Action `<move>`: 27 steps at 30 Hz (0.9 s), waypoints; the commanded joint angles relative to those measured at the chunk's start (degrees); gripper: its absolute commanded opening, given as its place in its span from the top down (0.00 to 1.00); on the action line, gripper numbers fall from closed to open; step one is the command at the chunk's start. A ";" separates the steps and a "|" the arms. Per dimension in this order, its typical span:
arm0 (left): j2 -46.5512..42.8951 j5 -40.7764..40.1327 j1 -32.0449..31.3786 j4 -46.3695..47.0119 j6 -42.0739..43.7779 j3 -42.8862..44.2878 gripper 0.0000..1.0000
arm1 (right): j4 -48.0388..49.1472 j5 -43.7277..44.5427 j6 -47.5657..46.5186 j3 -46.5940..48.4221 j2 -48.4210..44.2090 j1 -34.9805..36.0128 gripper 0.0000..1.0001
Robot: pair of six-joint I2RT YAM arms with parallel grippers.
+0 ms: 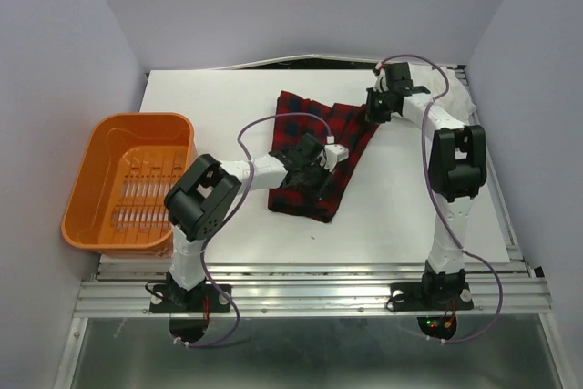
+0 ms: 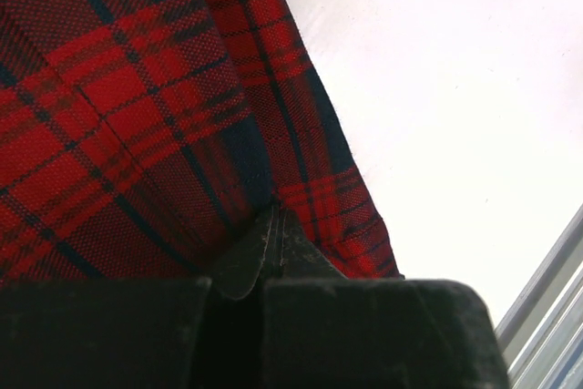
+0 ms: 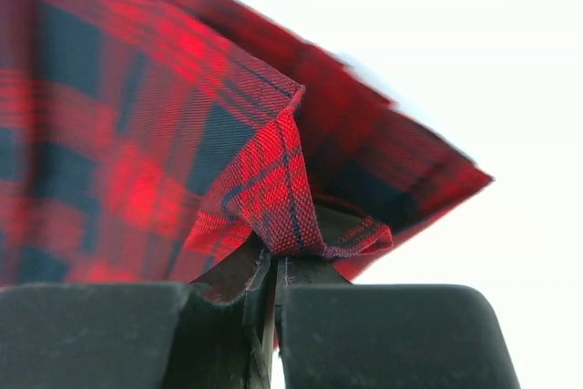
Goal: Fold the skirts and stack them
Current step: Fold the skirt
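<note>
One skirt (image 1: 310, 116) shows, the red-and-black plaid. It lies rumpled on the counter (image 1: 401, 211) to the right of the basket (image 1: 137, 118), well apart from it. In the top view the left arm crosses the skirt's middle and hides the cloth beneath, so how the layers lie there cannot be told.

The left gripper (image 1: 331, 156) sits over the middle of the skirt, toward its near edge. In its wrist view the left gripper (image 2: 276, 218) has its jaws closed together on the plaid, which runs right down to their tips. The dark gripper body cuts off the bottom of that picture.

The right gripper (image 1: 373, 116) is farther still from the basket, at the skirt's far corner, and covers that corner in the top view. Its wrist view shows the right gripper (image 3: 273, 260) closed on a small bunched fold of the cloth, while the plaid behind is blurred. The hem's outline is clear against the white counter in the top view.
</note>
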 commanded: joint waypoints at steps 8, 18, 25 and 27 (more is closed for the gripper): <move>-3.74 -4.41 -2.23 -8.44 2.15 -3.96 0.94 | 5.20 3.63 -0.34 -1.32 0.33 -3.07 0.22; -11.58 -3.36 -2.23 -10.11 -0.14 0.96 0.82 | -5.95 -12.89 12.06 -11.84 -12.14 -3.76 0.08; -11.48 -2.39 -3.45 -10.55 2.41 0.53 0.88 | -5.35 -23.79 13.64 -25.82 -13.56 -3.77 0.12; -13.06 -1.87 -3.63 -9.15 1.62 0.27 0.88 | -1.07 -28.97 15.14 -31.97 -14.25 -3.77 0.12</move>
